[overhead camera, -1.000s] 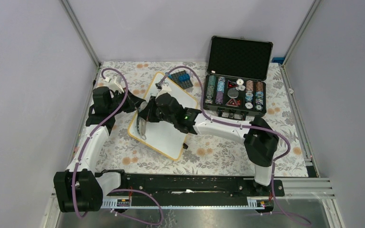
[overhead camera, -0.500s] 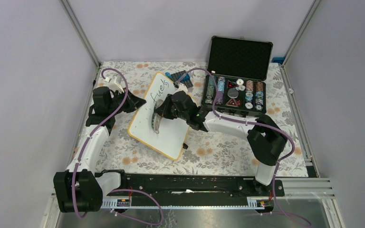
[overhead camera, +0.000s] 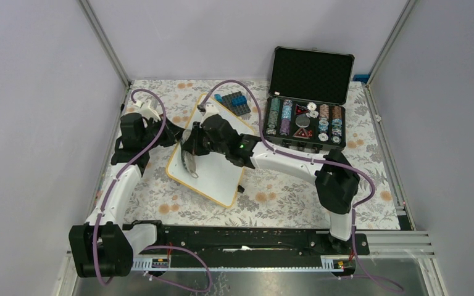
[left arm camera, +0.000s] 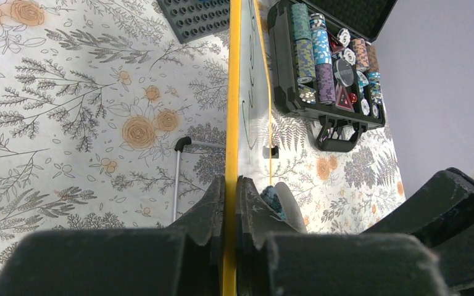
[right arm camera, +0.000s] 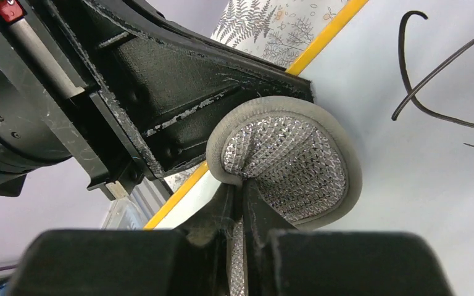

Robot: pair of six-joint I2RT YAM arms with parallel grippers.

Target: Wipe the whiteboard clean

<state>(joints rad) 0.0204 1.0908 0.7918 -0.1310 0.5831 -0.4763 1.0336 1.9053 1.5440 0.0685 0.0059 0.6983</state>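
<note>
The whiteboard (overhead camera: 216, 176), white with a yellow rim, lies tilted across the table's left centre. My left gripper (overhead camera: 174, 135) is shut on its left rim; the left wrist view shows the yellow rim (left arm camera: 231, 92) edge-on between the jaws. My right gripper (overhead camera: 192, 153) is shut on a grey-edged silver mesh scrub pad (right arm camera: 287, 163), pressed on the board near its left rim. Black handwriting (right arm camera: 432, 68) shows on the board beyond the pad. In the top view my right arm hides the writing.
An open black chip case (overhead camera: 305, 120) with stacked poker chips stands at the back right. A dark block with blue pieces (overhead camera: 233, 102) lies behind the board. A thin metal stand leg (left arm camera: 176, 179) shows under the board. Metal frame posts border the table.
My right gripper with the pad has swept back left across the board toward its left rim, hiding from the top view the writing that showed half a second ago. The left gripper has not moved.
</note>
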